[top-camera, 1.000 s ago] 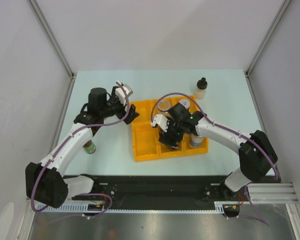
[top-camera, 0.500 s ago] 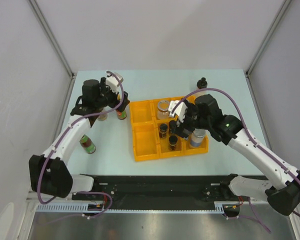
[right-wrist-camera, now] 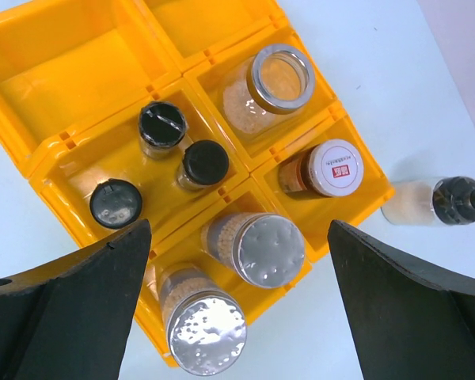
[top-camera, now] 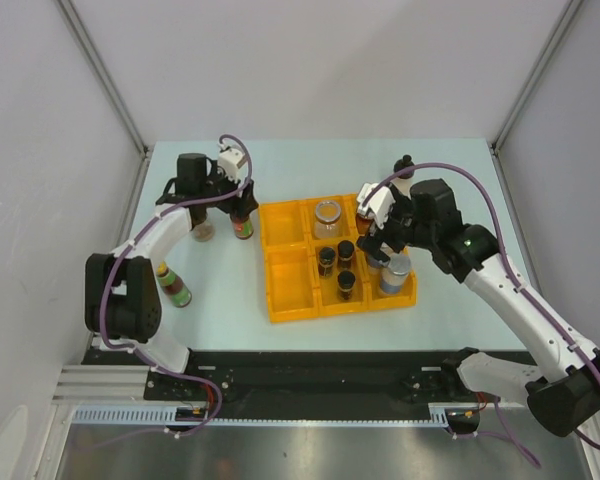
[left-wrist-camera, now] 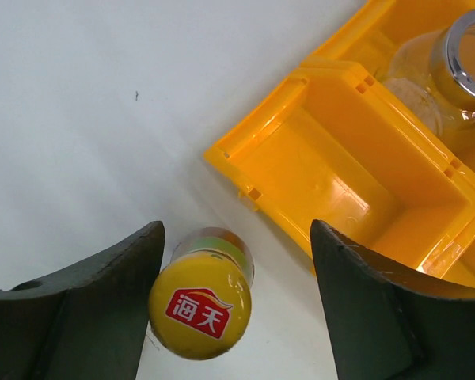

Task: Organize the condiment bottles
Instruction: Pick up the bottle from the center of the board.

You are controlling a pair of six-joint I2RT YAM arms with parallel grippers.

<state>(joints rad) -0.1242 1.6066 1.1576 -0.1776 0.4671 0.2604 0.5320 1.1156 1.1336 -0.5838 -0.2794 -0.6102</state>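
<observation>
A yellow-capped sauce bottle (left-wrist-camera: 200, 305) (top-camera: 242, 224) stands on the table just left of the yellow tray (top-camera: 290, 300). My left gripper (left-wrist-camera: 236, 237) (top-camera: 238, 203) is open around it, the cap close to the left finger and a wide gap to the right finger (left-wrist-camera: 380, 317). My right gripper (right-wrist-camera: 239, 226) (top-camera: 382, 238) hangs open above the tray's right side, holding nothing. Below it are two silver-lidded jars (right-wrist-camera: 257, 247), three black-capped spice jars (right-wrist-camera: 204, 162), a clear jar (right-wrist-camera: 277, 79) and a white-lidded jar (right-wrist-camera: 332, 168).
A black-capped bottle (top-camera: 404, 175) (right-wrist-camera: 439, 199) stands on the table behind the tray's right corner. Two more bottles stand left of the tray, one (top-camera: 204, 230) beside the left gripper and one (top-camera: 176, 287) nearer the front. The tray's left compartments (left-wrist-camera: 356, 190) hold nothing.
The left gripper moved from the tray's edge back and left onto the yellow-capped bottle, and its jaws have narrowed. The right gripper rose from the tray's middle toward the back right and opened wider.
</observation>
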